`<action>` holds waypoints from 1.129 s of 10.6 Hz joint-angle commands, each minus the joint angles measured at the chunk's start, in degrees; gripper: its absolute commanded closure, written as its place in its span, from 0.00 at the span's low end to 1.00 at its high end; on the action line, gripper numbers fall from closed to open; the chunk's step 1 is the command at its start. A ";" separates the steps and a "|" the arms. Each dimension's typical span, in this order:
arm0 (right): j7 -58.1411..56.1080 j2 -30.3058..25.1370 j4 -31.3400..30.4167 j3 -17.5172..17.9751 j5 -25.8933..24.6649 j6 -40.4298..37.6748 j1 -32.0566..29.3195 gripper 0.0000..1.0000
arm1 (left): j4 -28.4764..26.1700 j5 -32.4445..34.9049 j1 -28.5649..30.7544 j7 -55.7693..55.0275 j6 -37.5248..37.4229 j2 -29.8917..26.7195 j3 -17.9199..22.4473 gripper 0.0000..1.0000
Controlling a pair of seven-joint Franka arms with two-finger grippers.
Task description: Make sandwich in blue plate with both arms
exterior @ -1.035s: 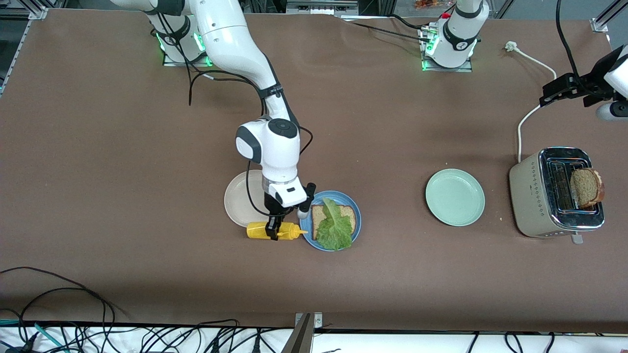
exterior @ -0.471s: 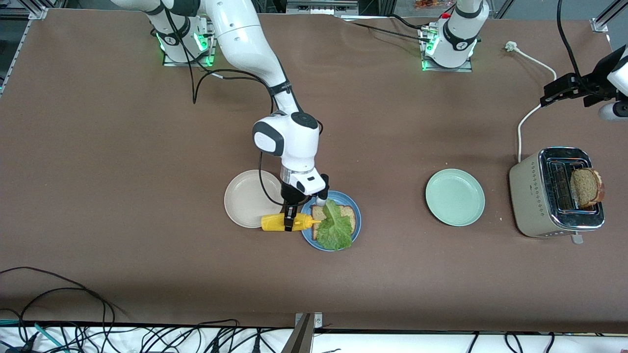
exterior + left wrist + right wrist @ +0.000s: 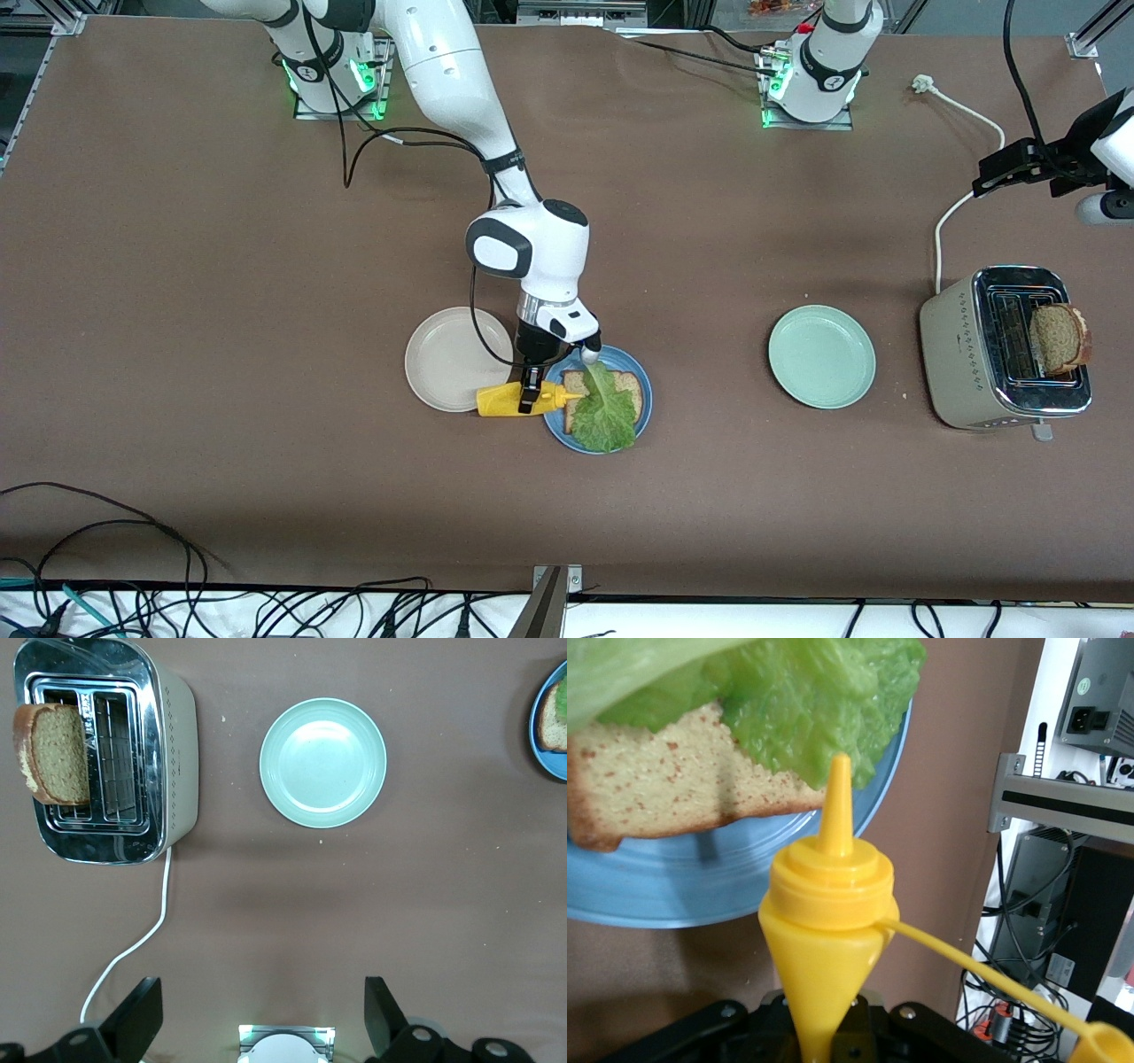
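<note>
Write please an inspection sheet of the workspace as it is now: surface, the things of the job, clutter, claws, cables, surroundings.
Surface: brown table, bare between the items.
Job's things: blue plate holds one bread slice with a lettuce leaf on top; second bread slice stands in the toaster.
Clutter: beige plate beside the blue plate; mint plate nearer the toaster.
Claws: right claw shut on the yellow squeeze bottle, nozzle over the blue plate's rim; left claw open, waiting above the table.
Cables: toaster cord on the table.
Surroundings: loose cables along the table's near edge.
</note>
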 commanded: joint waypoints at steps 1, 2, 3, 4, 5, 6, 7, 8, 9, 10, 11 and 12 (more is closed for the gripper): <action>1.63 0.75 0.77 -1.34 -3.42 0.34 0.76 1.00 | 1.69 0.47 0.50 0.20 -0.91 1.18 -0.17 0.00; 1.72 0.75 0.50 -1.34 -3.50 0.33 0.84 1.00 | 1.77 2.31 0.50 0.20 -0.82 1.09 -0.25 0.00; 1.80 0.75 0.33 -1.34 -3.68 0.33 0.93 1.00 | 1.86 3.63 0.41 0.20 -0.82 1.18 -0.25 0.00; 3.72 0.75 0.15 -1.34 -3.94 0.33 1.02 1.00 | 2.12 4.77 0.50 0.20 -0.73 1.87 -0.17 0.00; 4.61 1.01 0.06 -1.34 -5.34 0.33 1.02 1.00 | 2.13 6.96 0.41 0.20 -0.82 3.62 -0.25 0.00; 5.40 1.01 -0.03 -1.34 -6.31 0.33 1.11 1.00 | 2.13 8.63 0.50 0.28 -0.82 4.16 -0.25 0.00; 5.93 1.01 -0.29 -1.34 -7.10 0.33 1.11 1.00 | 2.21 9.52 0.59 0.29 -0.73 5.56 -0.17 0.00; 5.93 1.01 -0.29 -1.34 -7.37 0.33 1.11 1.00 | 2.39 11.27 1.46 0.29 -0.73 7.40 -0.17 0.00; 5.93 1.10 -0.29 -1.34 -7.37 0.42 1.11 1.00 | 3.00 13.46 2.25 0.29 -0.73 8.90 -0.17 0.00; 5.93 1.01 -0.29 -1.34 -7.37 0.42 1.11 1.00 | 4.31 13.57 3.48 0.37 -0.64 11.00 -0.17 0.00; 5.93 1.01 -0.29 -1.34 -7.37 0.42 1.11 1.00 | 5.80 13.49 4.88 0.72 1.01 13.20 -0.17 0.00; 5.93 0.66 -0.29 -1.34 -7.02 0.34 1.11 1.00 | 6.25 13.40 5.94 4.21 2.77 14.78 -0.17 0.00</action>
